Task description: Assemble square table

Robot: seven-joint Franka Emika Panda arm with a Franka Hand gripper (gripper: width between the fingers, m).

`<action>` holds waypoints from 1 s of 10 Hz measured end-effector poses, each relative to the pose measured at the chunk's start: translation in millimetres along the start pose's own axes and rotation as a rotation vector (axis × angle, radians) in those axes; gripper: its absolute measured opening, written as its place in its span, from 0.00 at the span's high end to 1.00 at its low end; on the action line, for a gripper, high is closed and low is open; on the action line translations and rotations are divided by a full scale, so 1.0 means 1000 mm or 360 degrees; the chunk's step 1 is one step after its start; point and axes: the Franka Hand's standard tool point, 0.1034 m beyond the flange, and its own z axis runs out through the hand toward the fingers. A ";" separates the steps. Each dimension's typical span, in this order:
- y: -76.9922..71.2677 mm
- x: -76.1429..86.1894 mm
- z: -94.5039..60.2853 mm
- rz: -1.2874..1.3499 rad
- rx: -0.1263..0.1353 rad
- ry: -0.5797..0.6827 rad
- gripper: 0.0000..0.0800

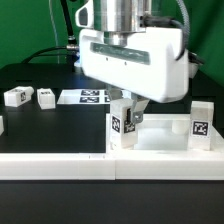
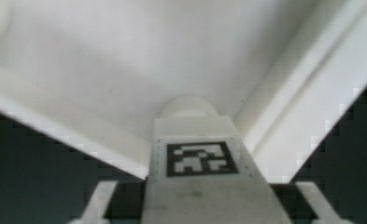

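My gripper hangs over the near corner of the white square tabletop and is shut on a short white leg with a black tag, held upright at that corner. In the wrist view the leg stands between my fingers, with the gripper closed round it and the tabletop's white inner surface and rim behind. A second leg stands upright at the tabletop's corner on the exterior view's right. Two loose legs lie at the far left.
A long white rail runs across the front of the table, just before the tabletop. The marker board lies flat behind my gripper, next to the loose legs. The table surface is black.
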 end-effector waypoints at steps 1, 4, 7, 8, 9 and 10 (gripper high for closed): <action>-0.002 -0.001 0.000 0.0354 0.0040 -0.0056 0.64; -0.003 0.001 0.000 0.0835 0.0069 -0.0132 0.64; -0.001 -0.001 0.002 0.0645 0.0050 -0.0121 0.42; 0.002 -0.008 0.004 0.0410 0.0011 -0.0125 0.24; 0.002 -0.009 0.004 0.0252 0.0017 -0.0129 0.24; 0.003 -0.006 0.004 -0.0046 0.0030 -0.0124 0.20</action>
